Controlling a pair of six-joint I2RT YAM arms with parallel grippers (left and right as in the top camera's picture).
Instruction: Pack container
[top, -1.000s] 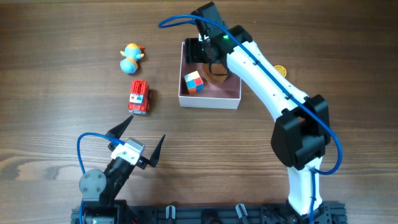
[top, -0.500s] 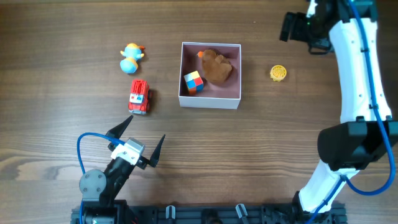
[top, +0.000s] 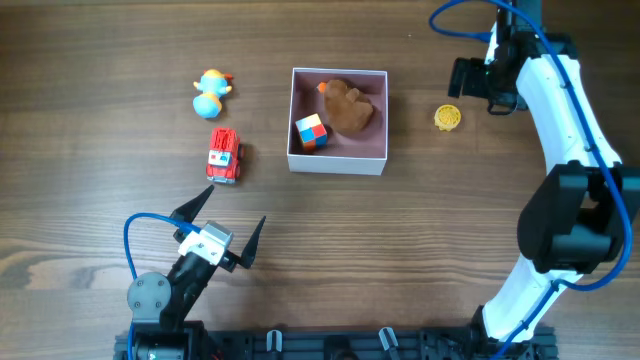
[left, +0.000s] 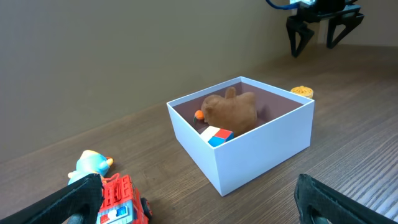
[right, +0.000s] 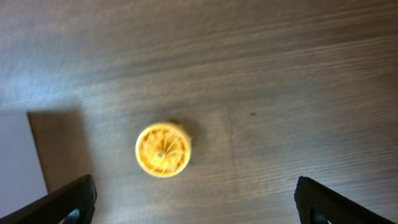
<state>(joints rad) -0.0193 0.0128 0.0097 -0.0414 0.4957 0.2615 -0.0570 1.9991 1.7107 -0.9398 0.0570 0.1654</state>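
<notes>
The container (top: 338, 160) is a square white box with a pink inside, at the table's middle. It holds a brown plush toy (top: 348, 108) and a coloured cube (top: 311, 131). It also shows in the left wrist view (left: 264, 146). A yellow round toy (top: 448, 117) lies right of the box; in the right wrist view (right: 163, 149) it lies below my open, empty right gripper (top: 480, 82). A red fire truck (top: 223, 156) and a blue and yellow duck toy (top: 210, 93) lie left of the box. My left gripper (top: 222, 222) is open and empty near the front edge.
The right arm (top: 560, 130) reaches along the right side of the table. The left arm's base (top: 155, 297) stands at the front left. Bare wood lies between the truck and my left gripper.
My right gripper left the box, where the plush toy now lies, swung to the far right, and has come down and closer to the yellow round toy. The left arm has not moved.
</notes>
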